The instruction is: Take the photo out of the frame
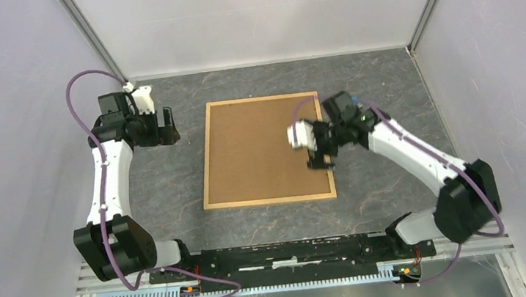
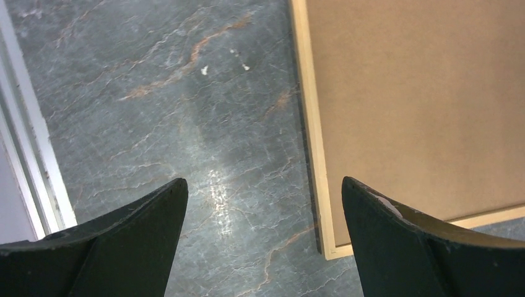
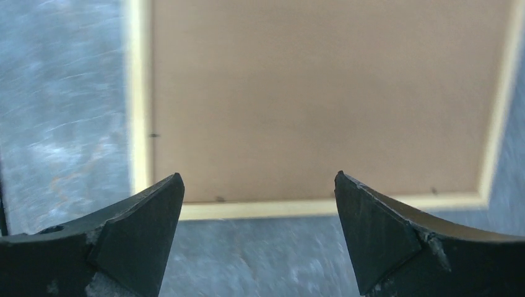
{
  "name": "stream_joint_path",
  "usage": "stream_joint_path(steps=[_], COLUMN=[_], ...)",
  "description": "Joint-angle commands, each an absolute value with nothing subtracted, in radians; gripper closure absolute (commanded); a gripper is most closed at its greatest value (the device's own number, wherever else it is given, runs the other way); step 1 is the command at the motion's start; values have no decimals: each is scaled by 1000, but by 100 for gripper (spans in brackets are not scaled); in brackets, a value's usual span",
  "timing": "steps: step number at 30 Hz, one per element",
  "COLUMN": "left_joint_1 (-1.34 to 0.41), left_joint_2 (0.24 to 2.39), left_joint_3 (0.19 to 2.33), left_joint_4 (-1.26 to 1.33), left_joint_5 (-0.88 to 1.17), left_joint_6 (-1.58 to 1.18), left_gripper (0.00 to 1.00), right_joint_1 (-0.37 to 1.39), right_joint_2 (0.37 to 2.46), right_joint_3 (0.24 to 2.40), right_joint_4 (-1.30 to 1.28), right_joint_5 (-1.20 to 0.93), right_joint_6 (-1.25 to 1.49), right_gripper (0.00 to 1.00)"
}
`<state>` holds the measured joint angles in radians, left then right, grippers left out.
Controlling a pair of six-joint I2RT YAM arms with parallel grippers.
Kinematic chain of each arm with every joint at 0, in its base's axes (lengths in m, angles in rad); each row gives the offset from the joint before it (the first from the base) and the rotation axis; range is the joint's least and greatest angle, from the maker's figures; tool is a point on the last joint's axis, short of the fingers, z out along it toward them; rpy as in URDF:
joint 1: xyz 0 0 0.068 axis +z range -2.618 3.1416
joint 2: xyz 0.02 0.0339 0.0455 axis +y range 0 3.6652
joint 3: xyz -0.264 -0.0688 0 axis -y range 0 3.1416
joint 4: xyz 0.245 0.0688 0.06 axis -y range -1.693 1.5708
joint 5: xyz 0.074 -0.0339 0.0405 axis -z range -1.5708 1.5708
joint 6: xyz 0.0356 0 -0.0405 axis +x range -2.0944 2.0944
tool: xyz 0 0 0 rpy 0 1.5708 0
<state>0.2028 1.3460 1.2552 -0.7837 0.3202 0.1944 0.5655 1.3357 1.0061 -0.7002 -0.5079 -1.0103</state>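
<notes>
Frame (image 1: pixel 205 157) lies face-down at the centre of the table (image 1: pixel 176 194), photo hidden beneath. Your right gripper (image 3: pixel 259 185) hovers wide open, empty, at its right edge, left gripper (image 2: pixel 263 192) likewise open beyond its left rim; next, you probably free the backing (image 1: pixel 252 146).

Frame (image 1: pixel 260 152) back-up, front face hidden; right rim partly behind right pincer (image 1: pixel 320 159); right wrist view blurred.

You are looking at a lab test cell. Plain white panels (image 1: pixel 261 16) on aluminium posts (image 1: pixel 89 34) wall in your grey marbled table (image 1: pixel 176 194).
</notes>
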Motion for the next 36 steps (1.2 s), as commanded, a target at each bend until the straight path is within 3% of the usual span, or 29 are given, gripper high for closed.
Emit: stream_joint_path(steps=[1, 8, 14, 29, 36], left_joint_1=[137, 86, 79, 73, 72], left_joint_2=[1329, 1329, 1361, 1339, 1332], left_joint_3=[1271, 1273, 1308, 1309, 1313], left_joint_4=[-765, -704, -704, -718, -721], left_joint_5=[343, 306, 314, 285, 279], left_joint_6=[273, 305, 279, 268, 269], left_gripper=[0, 0, 0, 0, 0], right_joint_1=[355, 75, 20, 7, 6], right_joint_2=[1517, 1714, 1830, 2028, 2050], right_joint_3=[1270, 1451, 1517, 1521, 1470], right_joint_4=[-818, -771, -732, -631, -593], right_joint_5=[-591, -497, -296, -173, -168], right_joint_6=[-802, -641, -653, -701, -704], right_gripper=[2, 2, 5, 45, 53])
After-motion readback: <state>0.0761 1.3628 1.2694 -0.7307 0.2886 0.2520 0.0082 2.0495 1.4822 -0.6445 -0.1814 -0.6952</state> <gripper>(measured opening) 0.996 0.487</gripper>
